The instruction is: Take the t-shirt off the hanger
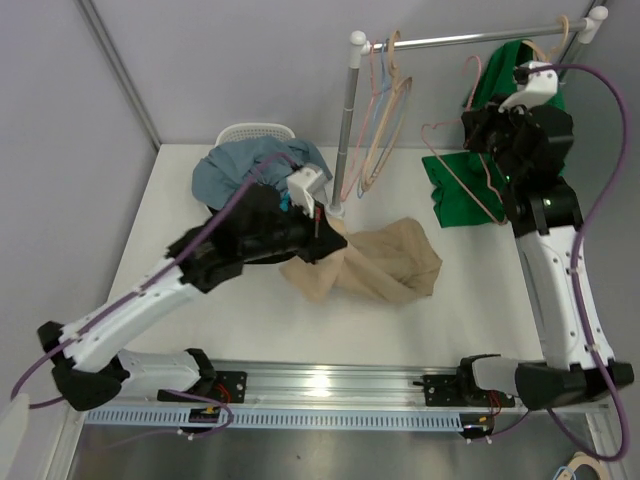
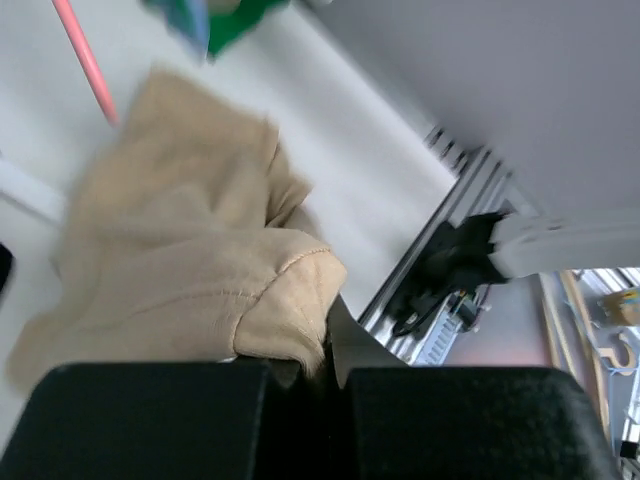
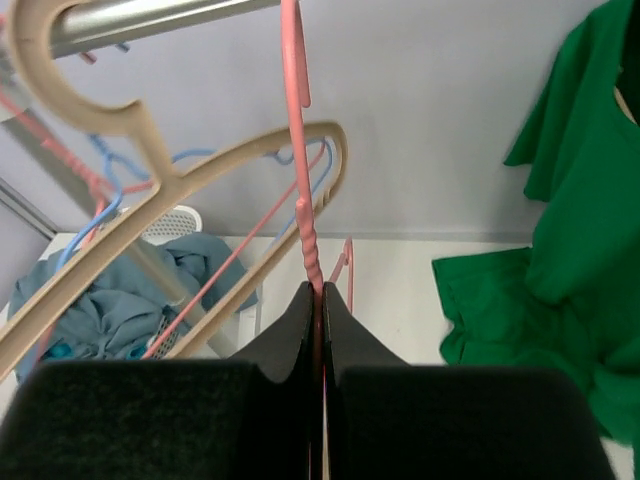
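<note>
A beige t-shirt (image 1: 375,262) is held up over the white table, off any hanger. My left gripper (image 1: 320,215) is shut on its near edge; the wrist view shows the fabric (image 2: 180,250) pinched between the jaws of that gripper (image 2: 335,365). My right gripper (image 1: 482,125) is raised by the rail and shut on the thin bar of a bare pink hanger (image 1: 455,165). The right wrist view shows the hanger (image 3: 300,180) running up from the closed jaws of the right gripper (image 3: 321,290).
A green t-shirt (image 1: 465,190) hangs from the rail (image 1: 460,40) at the right and drapes onto the table; it also shows in the right wrist view (image 3: 570,250). Empty beige, pink and blue hangers (image 1: 385,130) hang by the pole (image 1: 345,130). A white basket of blue-grey clothes (image 1: 245,165) stands at the back left.
</note>
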`<state>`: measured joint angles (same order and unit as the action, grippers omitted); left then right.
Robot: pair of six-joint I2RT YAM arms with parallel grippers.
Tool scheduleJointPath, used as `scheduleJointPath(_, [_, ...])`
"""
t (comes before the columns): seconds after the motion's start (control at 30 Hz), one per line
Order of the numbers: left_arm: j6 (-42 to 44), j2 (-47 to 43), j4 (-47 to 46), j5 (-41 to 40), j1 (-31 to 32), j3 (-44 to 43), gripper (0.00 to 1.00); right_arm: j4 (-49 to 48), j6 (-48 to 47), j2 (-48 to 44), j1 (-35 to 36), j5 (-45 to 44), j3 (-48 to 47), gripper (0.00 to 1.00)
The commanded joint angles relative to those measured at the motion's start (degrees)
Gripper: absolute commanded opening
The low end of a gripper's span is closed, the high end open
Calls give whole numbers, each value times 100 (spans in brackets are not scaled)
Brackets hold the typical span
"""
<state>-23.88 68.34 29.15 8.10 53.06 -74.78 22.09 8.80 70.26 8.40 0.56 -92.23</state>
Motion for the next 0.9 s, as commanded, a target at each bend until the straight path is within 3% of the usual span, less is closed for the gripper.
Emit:
scheduleJointPath(0.0, [524,21,1855,386,-76,-1115,1,-697,-229,600,-23,199,-908,0])
scheduleJointPath(0.17, [595,250,3454,-202,-155,-2696,1,-899,-308,1357,-23,190,-1780,0])
scheduleJointPath(0.27, [691,364,3904,-388,-523,-3706,1,-680,-335,1815,-40,164,-2369,0])
scheduleJointPath(0.43, [753,821,4213,-388,-1025,-5577,1,-714,-247,2097,-23,287,-2537,0])
scheduleJointPath(0.6, [692,1312,4011,-117,-1989,-6476,1,-697,-168,2431,-14,410,-2643,0])
scheduleJointPath(0.7, [551,1481,3801,42,-2779,-6471,1,-741,-150,2563,3,463,-2643,0])
scheduleJointPath(0.77, [455,1429,2960,200,-3116,-6120,1,-758,-150,2624,3,489,-2651,0])
scheduleJointPath(0.83, [419,1227,2004,576,-3477,-5111,1,-794,-115,2703,3,542,-2660,0])
scheduleJointPath(0.87, [437,1139,728,622,-3556,-4786,1,-776,-98,2712,21,585,-2660,0])
